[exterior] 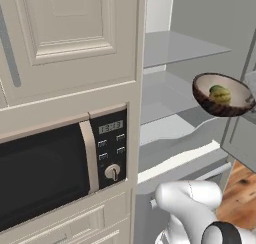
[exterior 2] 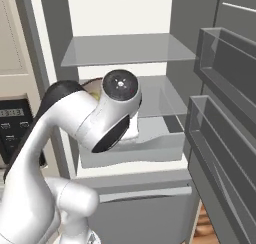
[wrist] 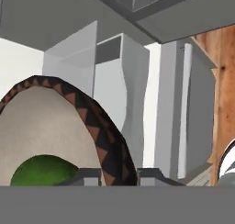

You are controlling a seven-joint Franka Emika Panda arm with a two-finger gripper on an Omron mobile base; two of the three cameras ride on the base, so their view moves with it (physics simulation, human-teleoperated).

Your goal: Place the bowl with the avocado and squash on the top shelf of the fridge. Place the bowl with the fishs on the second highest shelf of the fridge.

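Nearest the camera, in the hand view, the tool (wrist: 119,176) pinches the rim of the brown bowl (wrist: 55,126), one tip on each side of the patterned edge, and the avocado (wrist: 43,171) sits low in the pale inside at about 8 o'clock. In the left base view the bowl (exterior: 223,95) hangs tilted in the air in front of the open fridge (exterior: 175,88), at about 3 o'clock, with the squash (exterior: 220,94) resting inside it; it touches no shelf. The arm's elbow (exterior: 192,200) shows white at 5 o'clock, and the microwave (exterior: 60,163) sits left of the fridge at 8 o'clock. Farther in, the top shelf (exterior 2: 127,49) lies bare at 12 o'clock in the right base view, with a second shelf (exterior 2: 160,95) below it and the drawer (exterior 2: 150,143) lower still; the door bins (exterior 2: 225,58) stand at 3 o'clock. I judge the first step to be midway: the bowl is lifted and carried to the fridge but roughly level with the second shelf, so it needs raising and setting on the top one. The fish bowl's whole step is left.
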